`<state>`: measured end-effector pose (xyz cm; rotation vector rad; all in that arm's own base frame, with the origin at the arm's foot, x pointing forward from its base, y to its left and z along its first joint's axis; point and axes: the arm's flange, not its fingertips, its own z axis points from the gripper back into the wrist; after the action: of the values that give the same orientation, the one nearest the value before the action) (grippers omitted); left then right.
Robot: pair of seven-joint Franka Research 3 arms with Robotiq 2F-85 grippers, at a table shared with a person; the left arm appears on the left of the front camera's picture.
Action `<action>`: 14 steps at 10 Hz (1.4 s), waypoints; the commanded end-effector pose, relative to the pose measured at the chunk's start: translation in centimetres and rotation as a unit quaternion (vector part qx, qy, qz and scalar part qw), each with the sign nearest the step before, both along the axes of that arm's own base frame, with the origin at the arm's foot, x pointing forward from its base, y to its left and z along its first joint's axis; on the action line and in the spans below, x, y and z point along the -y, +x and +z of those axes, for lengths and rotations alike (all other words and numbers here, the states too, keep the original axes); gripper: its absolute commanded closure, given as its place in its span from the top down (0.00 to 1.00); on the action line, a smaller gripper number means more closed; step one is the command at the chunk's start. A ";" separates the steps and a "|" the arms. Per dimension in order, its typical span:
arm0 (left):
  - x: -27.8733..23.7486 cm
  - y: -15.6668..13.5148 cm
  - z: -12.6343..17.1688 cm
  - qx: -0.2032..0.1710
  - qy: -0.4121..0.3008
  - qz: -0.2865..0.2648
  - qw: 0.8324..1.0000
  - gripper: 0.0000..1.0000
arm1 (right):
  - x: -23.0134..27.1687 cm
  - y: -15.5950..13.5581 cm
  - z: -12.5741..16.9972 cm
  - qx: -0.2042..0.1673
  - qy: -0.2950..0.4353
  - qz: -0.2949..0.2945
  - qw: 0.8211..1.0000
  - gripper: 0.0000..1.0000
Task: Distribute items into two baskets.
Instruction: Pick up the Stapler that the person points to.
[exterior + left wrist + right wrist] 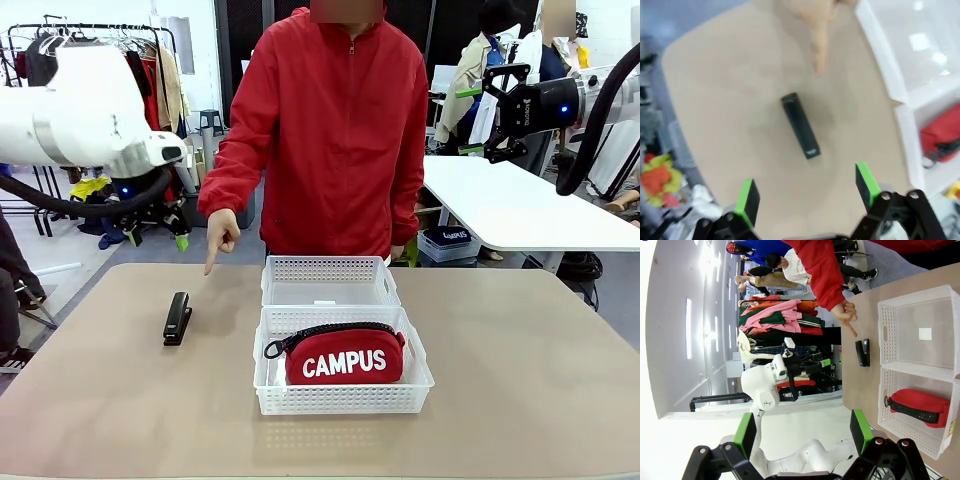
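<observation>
Red fabric with white "CAMPUS" lettering marks the pouch (345,360), which lies flat inside the near basket (340,400), its black zip running along the top. This near basket, white with lattice walls, sits at the middle of the tan bench (520,380). The far basket (330,270) stands directly behind it on the person's side, the two rims touching; nothing lies in it but a small white label (325,301).

To the robot's left of the near basket, well apart from it, the black stapler (178,318) lies on the bench, lengthwise towards the person. Beyond the stapler and a little nearer to the baskets, the person's hand (222,232) points one finger down; whether the fingertip touches the bench cannot be told.

The left claw (805,179) hangs above the bench on the stapler's side of the near basket, jaws spread wide with nothing between them. The right claw (802,427) is raised high, well off to the robot's right of the near basket, jaws likewise wide apart and empty.
</observation>
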<state>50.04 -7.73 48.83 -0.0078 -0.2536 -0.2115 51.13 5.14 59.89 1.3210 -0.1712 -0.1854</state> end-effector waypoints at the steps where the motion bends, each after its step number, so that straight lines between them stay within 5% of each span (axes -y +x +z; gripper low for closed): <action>1: 0.8 0.6 -2.9 -0.003 0.059 0.052 0.997 1.00 | -0.2 -0.1 0.2 -0.007 0.004 -0.001 1.000 1.00; 5: 0.6 1.5 -8.1 -0.080 0.039 0.096 0.991 1.00 | -0.2 -0.1 0.2 -0.007 0.004 -0.001 1.000 1.00; 14: 0.9 3.3 -14.9 -0.114 -0.011 0.117 0.986 1.00 | -0.2 -0.1 0.2 -0.007 0.004 -0.001 1.000 1.00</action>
<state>52.87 -8.68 34.08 -0.0034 -0.0219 0.0135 51.14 5.13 59.87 1.3209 -0.1709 -0.1858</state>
